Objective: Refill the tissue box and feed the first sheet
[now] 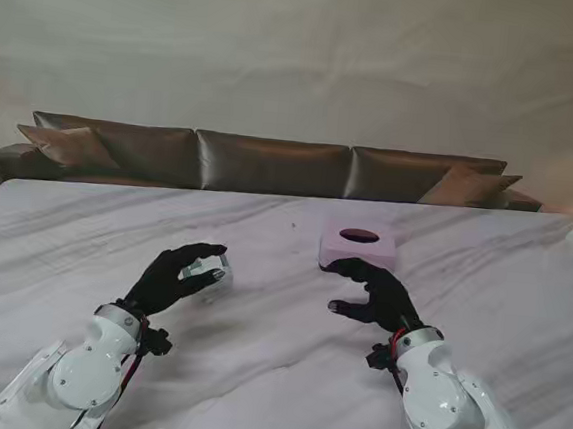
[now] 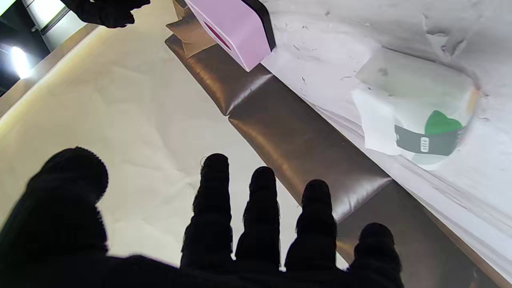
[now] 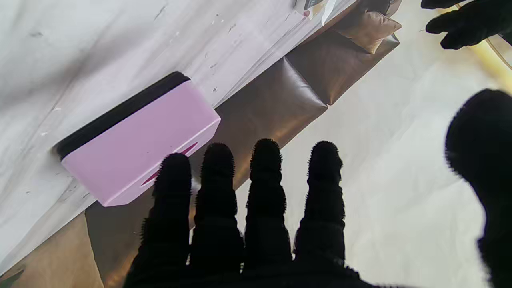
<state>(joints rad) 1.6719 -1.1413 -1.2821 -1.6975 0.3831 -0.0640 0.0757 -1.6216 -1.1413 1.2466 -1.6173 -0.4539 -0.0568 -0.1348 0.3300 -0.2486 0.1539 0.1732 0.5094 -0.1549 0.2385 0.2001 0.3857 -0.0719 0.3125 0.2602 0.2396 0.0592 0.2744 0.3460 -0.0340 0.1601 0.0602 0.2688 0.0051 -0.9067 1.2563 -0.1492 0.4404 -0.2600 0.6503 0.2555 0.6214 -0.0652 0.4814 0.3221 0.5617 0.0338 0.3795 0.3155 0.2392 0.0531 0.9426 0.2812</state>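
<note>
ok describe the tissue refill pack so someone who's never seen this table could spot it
On the white marble table in front of the brown sofa, look left of the pink tissue box, by the left hand. The tissue refill pack is a clear-wrapped white bundle with a green and black label, the only soft, see-through package there.

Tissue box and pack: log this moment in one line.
box: closed, on table | pack: by left hand | right hand: open at box

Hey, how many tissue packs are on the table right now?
1. A clear-wrapped tissue pack lies by the left hand, left of the pink tissue box. Whether the box holds any can't be seen.
</note>
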